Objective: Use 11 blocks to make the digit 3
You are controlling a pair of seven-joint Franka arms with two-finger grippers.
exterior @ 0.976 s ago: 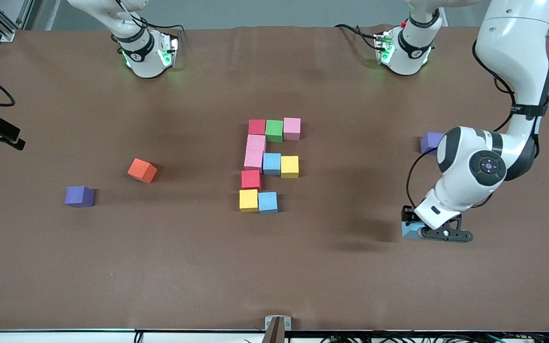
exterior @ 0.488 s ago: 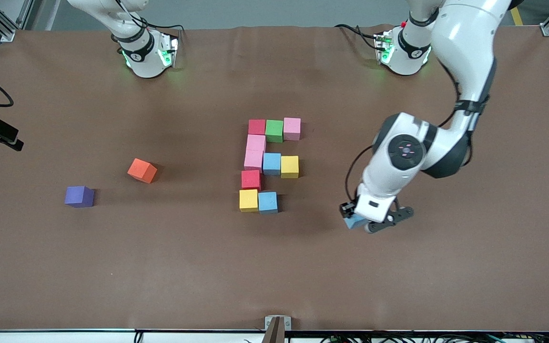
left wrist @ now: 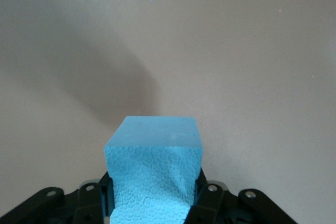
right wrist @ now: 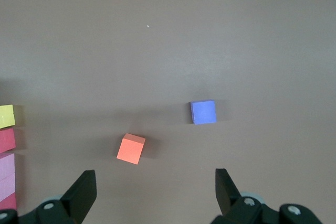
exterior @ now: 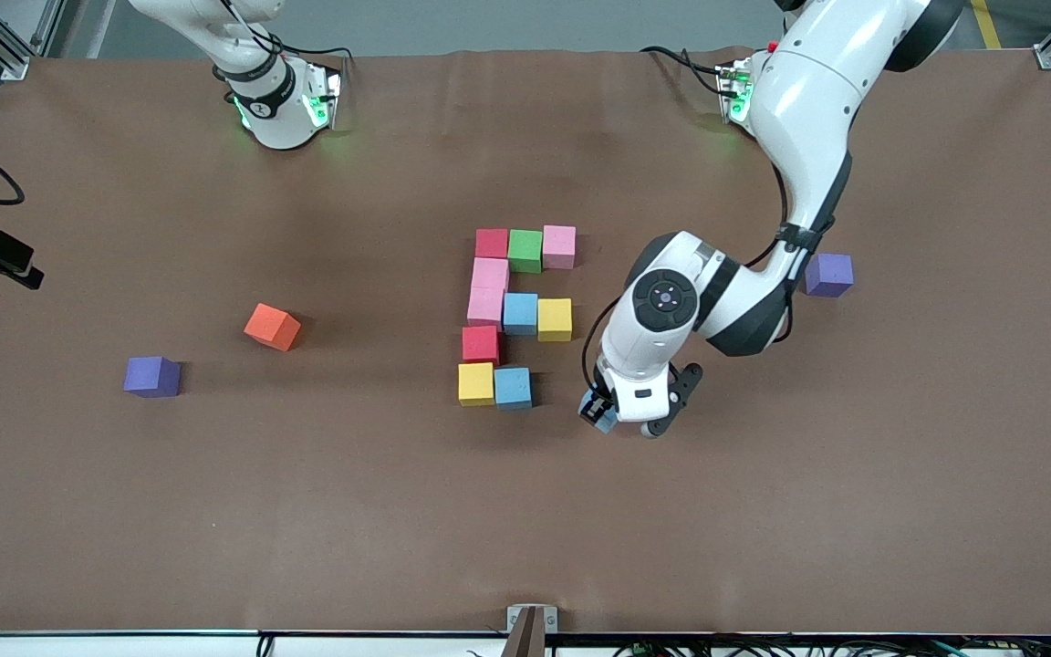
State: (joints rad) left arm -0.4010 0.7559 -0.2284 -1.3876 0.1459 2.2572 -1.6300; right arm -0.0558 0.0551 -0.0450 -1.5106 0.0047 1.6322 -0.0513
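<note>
One light blue block [left wrist: 153,174], clamped in left end effector [exterior: 614,416]

Held block [left wrist: 153,169] light blue, bubbly texture; loose cubes orange [exterior: 272,327], purple [exterior: 152,376]; table [exterior: 854,502] brown.

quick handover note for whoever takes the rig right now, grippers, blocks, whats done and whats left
Left gripper: jaws shut on a light blue block, in the air over bare table beside the figure's nearest row, toward the left arm's end.
Right gripper: jaws open, holding nothing, waiting high over the right arm's end of the table.
Done: ten blocks sit in the figure. Farthest and middle rows have three each; the nearest row has only yellow and blue.
Left: set the held block against the blue block to close that row.
The orange block and two purple blocks lie apart.
</note>
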